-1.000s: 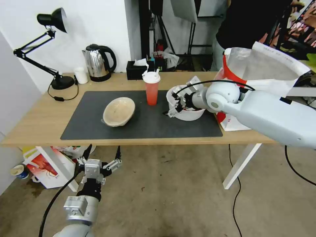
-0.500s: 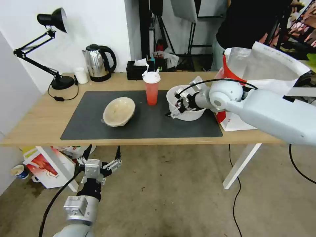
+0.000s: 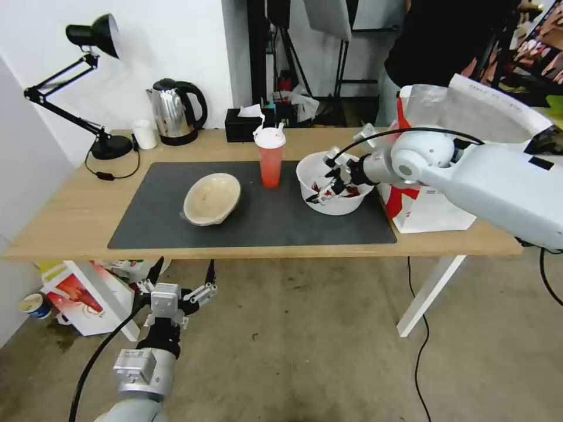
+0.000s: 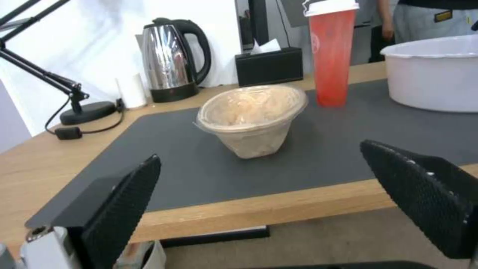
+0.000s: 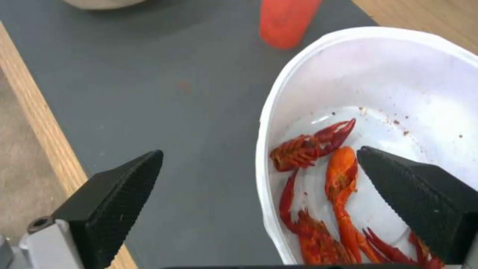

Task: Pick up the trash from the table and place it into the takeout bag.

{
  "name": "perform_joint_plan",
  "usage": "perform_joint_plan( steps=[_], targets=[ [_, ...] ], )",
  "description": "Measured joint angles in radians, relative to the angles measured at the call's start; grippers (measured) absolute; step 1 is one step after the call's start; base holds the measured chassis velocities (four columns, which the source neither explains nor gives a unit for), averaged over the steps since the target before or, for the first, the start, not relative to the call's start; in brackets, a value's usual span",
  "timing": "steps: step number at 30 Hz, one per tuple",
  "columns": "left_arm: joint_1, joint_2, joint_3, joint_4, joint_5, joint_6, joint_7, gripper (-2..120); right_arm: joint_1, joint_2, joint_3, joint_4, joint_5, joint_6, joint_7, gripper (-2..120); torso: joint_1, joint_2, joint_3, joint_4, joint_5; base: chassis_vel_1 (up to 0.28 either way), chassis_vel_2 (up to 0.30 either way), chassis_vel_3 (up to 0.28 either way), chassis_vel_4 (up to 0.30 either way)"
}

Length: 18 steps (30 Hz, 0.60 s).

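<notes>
My right hand has slid from the left side of the white bowl to above its rim, fingers apart, one outside the wall and one over the crayfish scraps. The bowl sits on the grey mat of the surface, just beside the takeout bag. My left hand is held in front of the surface edge, fingers apart.

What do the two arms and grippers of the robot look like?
Both arms have smooth light grey shells with rounded joints. The right arm carries a small black rectangular mark and a black cable arching over its wrist. The left arm has a silver metal wrist and a black cable. The left gripper and right gripper have silver bodies and black wedge-shaped fingers with finely textured pads.
</notes>
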Motion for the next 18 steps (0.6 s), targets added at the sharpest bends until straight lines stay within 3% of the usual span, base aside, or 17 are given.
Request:
perform_joint_plan(
  steps=[18],
  targets=[
    [0.000,0.000,0.000,0.000,0.000,0.000,0.000,100,0.021,0.001,-0.042,-0.029,-0.030,0.001,-0.045,100,0.000,0.000,0.000,0.0001,0.0000,0.000,0.000,0.000,0.000]
  ],
)
